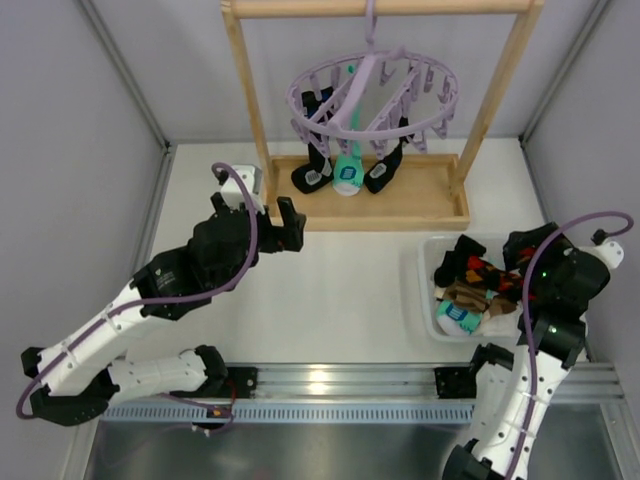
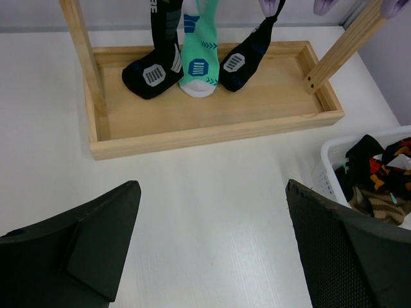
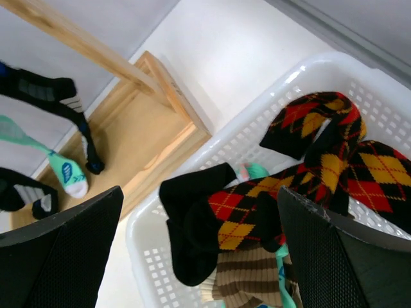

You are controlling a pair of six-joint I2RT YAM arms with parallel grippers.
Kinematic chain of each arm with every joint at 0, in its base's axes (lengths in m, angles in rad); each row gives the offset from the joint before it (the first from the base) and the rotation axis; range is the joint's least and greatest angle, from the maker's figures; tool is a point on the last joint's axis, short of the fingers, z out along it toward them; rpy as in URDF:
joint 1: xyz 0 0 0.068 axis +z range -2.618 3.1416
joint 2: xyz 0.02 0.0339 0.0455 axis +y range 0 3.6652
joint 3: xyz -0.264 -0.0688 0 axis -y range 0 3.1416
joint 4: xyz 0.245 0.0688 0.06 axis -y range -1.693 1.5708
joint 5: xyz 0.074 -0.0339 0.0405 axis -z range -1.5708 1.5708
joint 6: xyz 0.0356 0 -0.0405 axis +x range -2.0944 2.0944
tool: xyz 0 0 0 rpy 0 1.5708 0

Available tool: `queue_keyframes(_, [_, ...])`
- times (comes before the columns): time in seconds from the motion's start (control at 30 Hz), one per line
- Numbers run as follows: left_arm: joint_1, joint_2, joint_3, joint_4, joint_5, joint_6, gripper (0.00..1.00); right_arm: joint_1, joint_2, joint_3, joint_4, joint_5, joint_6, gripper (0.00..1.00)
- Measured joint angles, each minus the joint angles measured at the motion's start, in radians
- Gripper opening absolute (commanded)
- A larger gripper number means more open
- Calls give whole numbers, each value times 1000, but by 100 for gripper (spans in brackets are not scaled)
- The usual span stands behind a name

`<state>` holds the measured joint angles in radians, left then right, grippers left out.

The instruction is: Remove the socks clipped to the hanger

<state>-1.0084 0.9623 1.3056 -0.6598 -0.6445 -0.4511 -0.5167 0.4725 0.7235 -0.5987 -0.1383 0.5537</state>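
The lavender ring hanger (image 1: 375, 88) hangs by its hook from the wooden rack's top bar. Three socks hang clipped to it: a black one (image 1: 312, 170), a teal-white one (image 1: 348, 172) and another black one (image 1: 384, 168). They also show in the left wrist view: black (image 2: 154, 64), teal-white (image 2: 198, 61), black (image 2: 247, 58). My left gripper (image 1: 270, 225) is open and empty over the table in front of the rack. My right gripper (image 3: 199, 250) is open and empty above the white basket (image 1: 425, 290), over the argyle socks (image 3: 308, 173).
The wooden frame rack (image 1: 370, 205) has a tray base and two uprights at the middle of the tray's left and right ends. The basket holds argyle socks, a black sock (image 3: 192, 224), a brown striped sock (image 3: 250, 282) and a teal one. Grey walls close both sides. A metal rail (image 1: 330, 380) runs along the near edge.
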Motion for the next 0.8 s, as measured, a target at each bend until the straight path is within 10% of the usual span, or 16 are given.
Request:
queue_keyframes(0.4, [0, -2, -83, 2, -53, -26, 98, 109, 71, 38, 305, -561, 73, 99])
queue_keyframes(0.8, [0, 81, -208, 0, -34, -129, 98, 792, 489, 41, 597, -280, -69, 99])
